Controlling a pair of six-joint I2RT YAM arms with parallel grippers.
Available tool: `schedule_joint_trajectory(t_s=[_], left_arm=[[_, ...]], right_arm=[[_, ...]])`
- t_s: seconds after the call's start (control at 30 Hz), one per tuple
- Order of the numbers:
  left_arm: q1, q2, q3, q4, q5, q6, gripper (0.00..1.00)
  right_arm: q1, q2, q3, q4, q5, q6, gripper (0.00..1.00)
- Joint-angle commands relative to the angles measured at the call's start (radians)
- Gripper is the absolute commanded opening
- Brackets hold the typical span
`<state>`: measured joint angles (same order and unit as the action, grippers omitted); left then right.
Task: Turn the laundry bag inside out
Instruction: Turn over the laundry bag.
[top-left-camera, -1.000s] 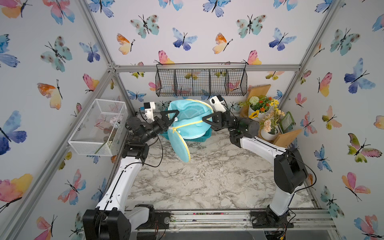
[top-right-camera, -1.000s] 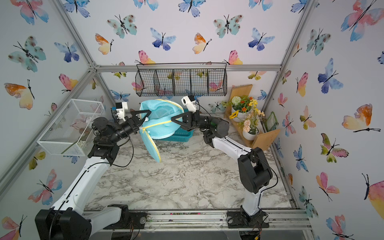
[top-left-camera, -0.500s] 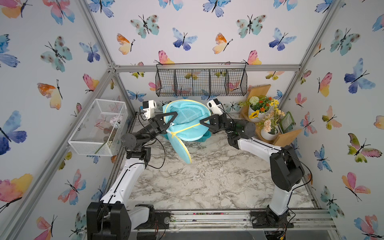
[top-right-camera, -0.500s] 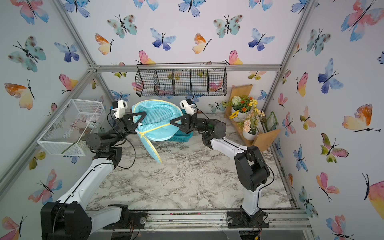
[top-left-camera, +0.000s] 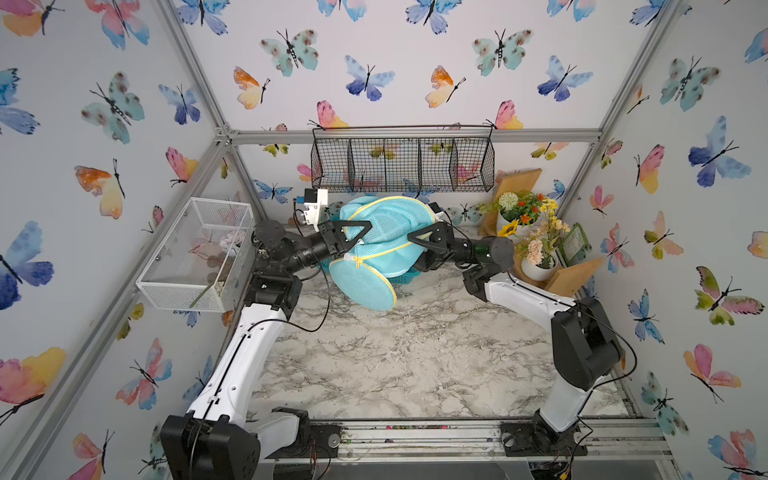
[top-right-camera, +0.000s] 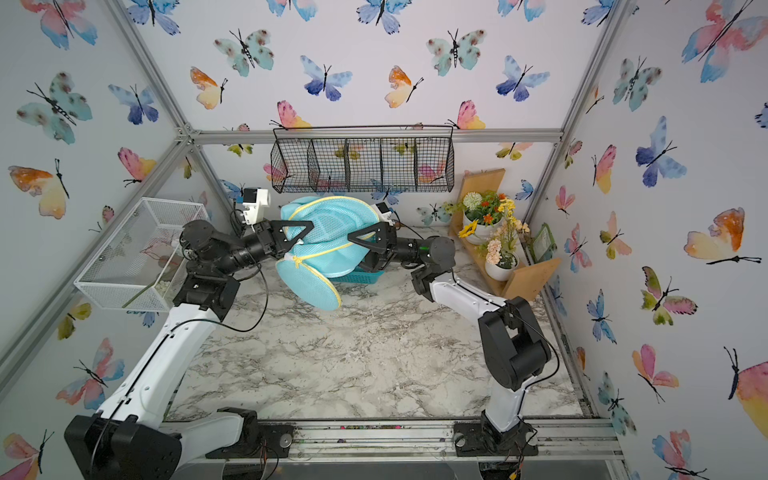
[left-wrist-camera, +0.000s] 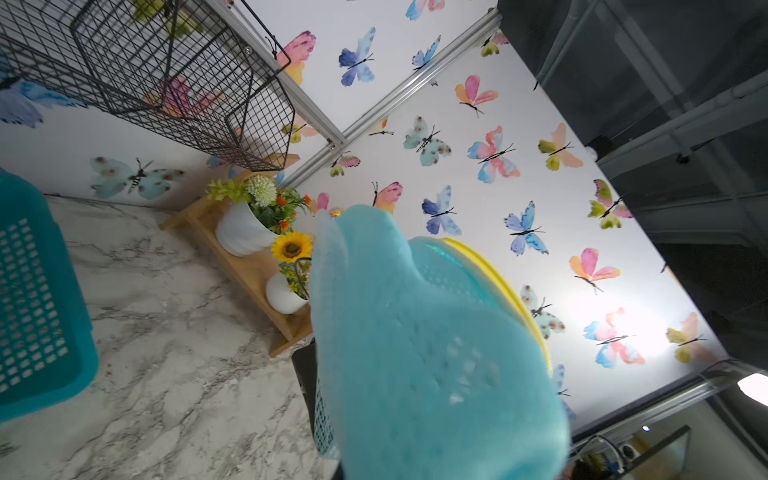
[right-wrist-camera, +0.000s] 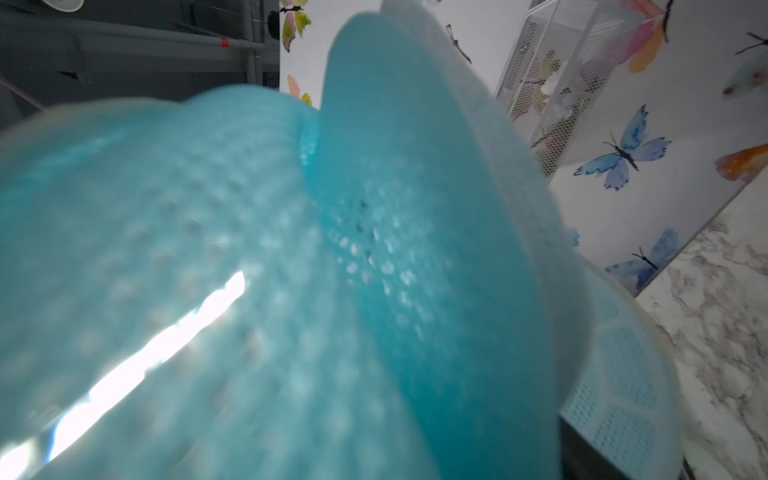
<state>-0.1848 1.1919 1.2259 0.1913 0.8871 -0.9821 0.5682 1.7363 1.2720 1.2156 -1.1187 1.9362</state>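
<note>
Top views both showed the bag (top-left-camera: 386, 232) aloft at frame centre, between my arms. I had the left claw (top-left-camera: 360, 240) clamped on its mesh; whether the right claw (top-left-camera: 417, 245) was apart or together, I couldn't tell. I judged it best to anchor left and push the far end through slowly.

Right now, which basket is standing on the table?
The teal plastic basket, on the marble table behind the laundry bag. The black wire basket hangs on the back wall, the white wire basket on the side wall.
</note>
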Motion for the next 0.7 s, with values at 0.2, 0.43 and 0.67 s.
schedule_joint_trajectory(t_s=[0.2, 0.43, 0.67], left_arm=[[-0.315, -0.026, 0.137, -0.541, -0.837, 0.571, 0.00], [-0.523, 0.021, 0.206, -0.596, -1.169, 0.698, 0.00], [-0.579, 0.012, 0.216, -0.565, -1.307, 0.769, 0.00]], right_arm=[[-0.007, -0.029, 0.245, -0.925, 0.049, -0.497, 0.98], [-0.007, 0.058, 0.473, -1.429, 0.152, -0.725, 0.98], [-0.008, 0.030, 0.422, -1.546, 0.186, -0.802, 0.69]])
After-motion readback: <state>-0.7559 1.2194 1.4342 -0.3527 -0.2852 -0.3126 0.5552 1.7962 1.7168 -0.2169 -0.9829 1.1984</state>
